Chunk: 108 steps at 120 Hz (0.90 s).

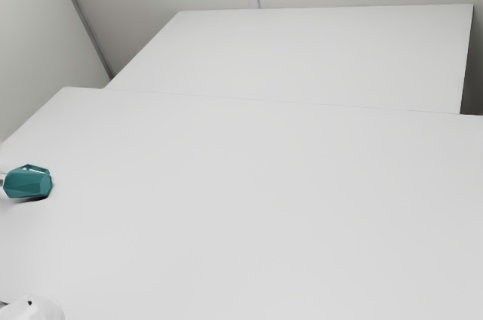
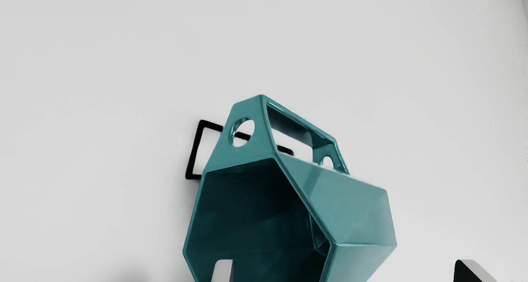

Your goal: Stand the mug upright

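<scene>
Pale grey walls (image 1: 143, 3) with narrow strips, then a smooth white table (image 1: 264, 207), with a second white surface (image 1: 302, 56) past a thin seam. Near the exterior view's left edge, the teal, faceted mug (image 1: 29, 183). Lies on its side on the table, mouth toward that edge, base toward the exterior view's right. Right beside the mouth, a pale sliver of the gripper (image 1: 2, 175). In the near left corner there, a rounded white piece (image 1: 34, 311) with a dark spot; cannot tell what.

In the wrist view, straight into the mug's dark hollow, with the angular handle (image 2: 249, 104) on the side away from the fingertips. Next to the handle, and through its openings, a black angular outline (image 2: 193, 150) on the table.

Fingers wide apart, closed on nothing: one fingertip (image 2: 222, 270) across the mouth, the other well clear of the mug's outer wall. Cannot tell whether the first reaches inside or touches.
</scene>
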### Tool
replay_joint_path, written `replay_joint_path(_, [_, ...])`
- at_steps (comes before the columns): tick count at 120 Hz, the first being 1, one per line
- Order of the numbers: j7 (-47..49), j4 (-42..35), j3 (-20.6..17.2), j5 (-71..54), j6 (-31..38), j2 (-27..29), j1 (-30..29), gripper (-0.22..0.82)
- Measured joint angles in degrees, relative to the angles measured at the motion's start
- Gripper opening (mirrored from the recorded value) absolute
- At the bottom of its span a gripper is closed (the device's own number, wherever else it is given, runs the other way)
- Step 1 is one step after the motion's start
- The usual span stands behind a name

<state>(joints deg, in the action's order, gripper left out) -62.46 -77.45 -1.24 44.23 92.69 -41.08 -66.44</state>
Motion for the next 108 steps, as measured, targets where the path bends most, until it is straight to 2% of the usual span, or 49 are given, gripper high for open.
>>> replay_joint_path(46, [-3.4, -2.1, -2.5, 0.2, 0.0, -0.3, 0.8, 0.58])
replay_joint_path(58, [-4.0, -2.9, -3.1, 0.2, -0.1, -0.3, 0.7, 0.53])
replay_joint_path(68, [-4.5, -3.0, -3.1, 0.2, -0.4, -0.3, 0.5, 0.42])
replay_joint_path(90, [-5.1, -3.0, -3.1, 0.0, -0.8, -0.2, 0.2, 0.07])
replay_joint_path(108, [-5.5, -3.0, -3.1, -0.3, -0.8, 0.0, 0.4, -0.04])
